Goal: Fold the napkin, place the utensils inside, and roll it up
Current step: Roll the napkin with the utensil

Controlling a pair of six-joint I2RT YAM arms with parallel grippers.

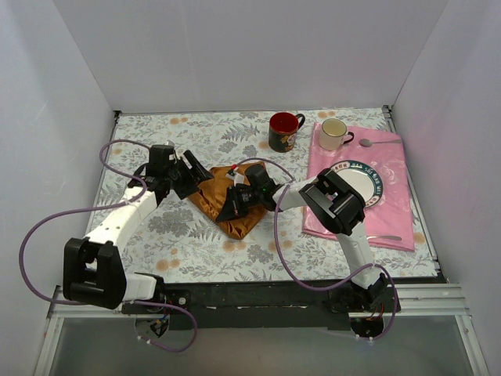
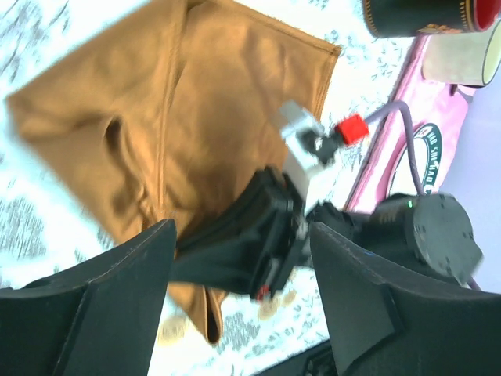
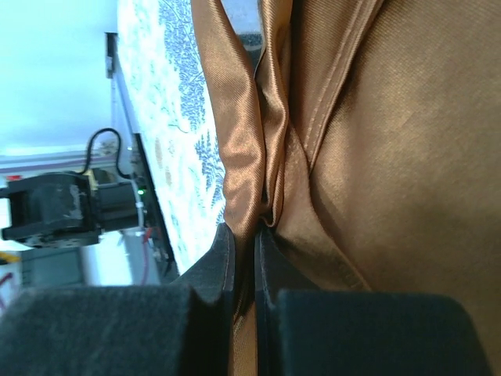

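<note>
Rust-orange napkin [image 3: 391, 157] pinched in right claw [image 3: 252, 243], left claw [image 2: 239, 235] spread alongside

the napkin [image 1: 205, 196] lies near the middle of the desk [image 1: 180, 251]. the left tool [image 1: 196, 177] is over its far left edge. the right tool [image 1: 233, 210] is at its front left edge, with a fold of the napkin between its fingers [image 3: 94, 329]. behind the napkin and to its right stands a mug [image 1: 283, 131]. right of that, a larger cloth [image 1: 391, 223] covers the desk's right side. it carries a second mug [image 1: 335, 135] at its far left corner, a spoon [image 1: 376, 143] just right of that mug, and a plate [image 1: 368, 184] in front of both.
</note>
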